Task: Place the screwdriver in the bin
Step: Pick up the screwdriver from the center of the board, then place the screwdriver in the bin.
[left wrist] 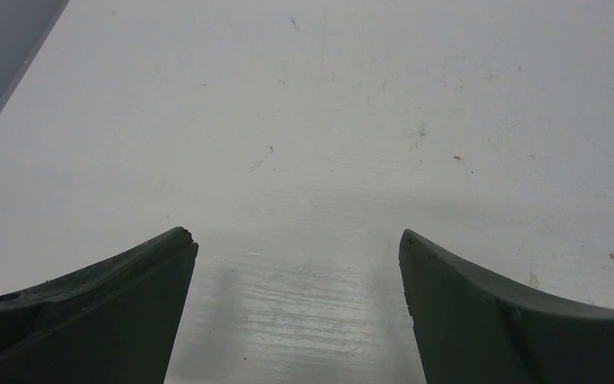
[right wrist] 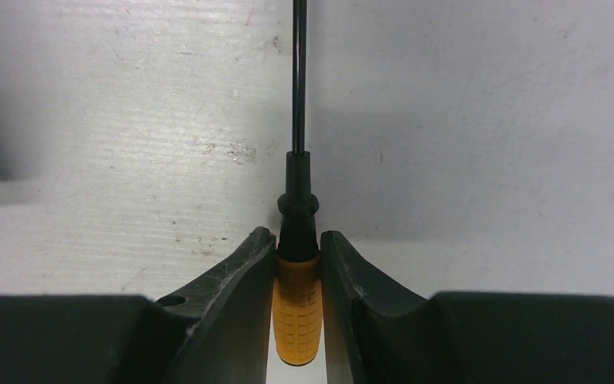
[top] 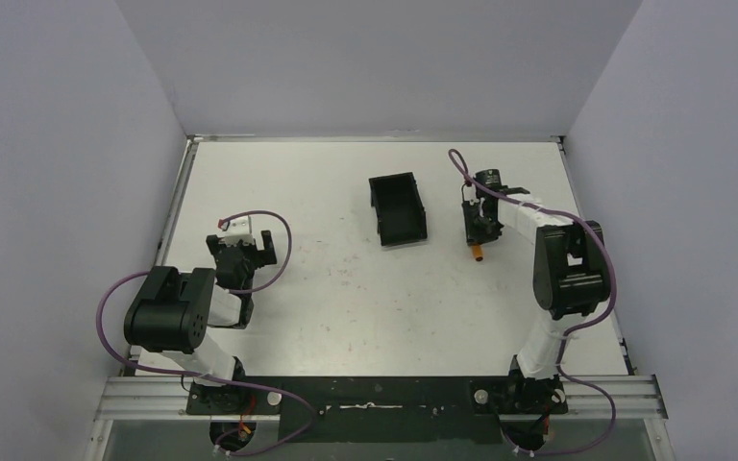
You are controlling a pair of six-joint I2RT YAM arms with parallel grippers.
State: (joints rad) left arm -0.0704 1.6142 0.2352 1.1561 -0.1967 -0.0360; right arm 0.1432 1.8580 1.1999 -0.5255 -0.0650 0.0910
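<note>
Clamping screwdriver (right wrist: pixel 297 308) handle, right gripper (right wrist: pixel 297 240) near bin (top: pixel 399 213) — left gripper (left wrist: pixel 297 244) splayed wide above table (left wrist: pixel 328 120).

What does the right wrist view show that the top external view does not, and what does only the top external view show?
Only the right wrist view shows the grip closely: the fingers of the right gripper press on both sides of the orange-handled screwdriver, and its thin dark shaft points away over the table. Only the top external view shows the bin, to the left of that gripper with nothing seen in it, and the left gripper, far from both. Both views show the right gripper, the screwdriver and the white table.
</note>
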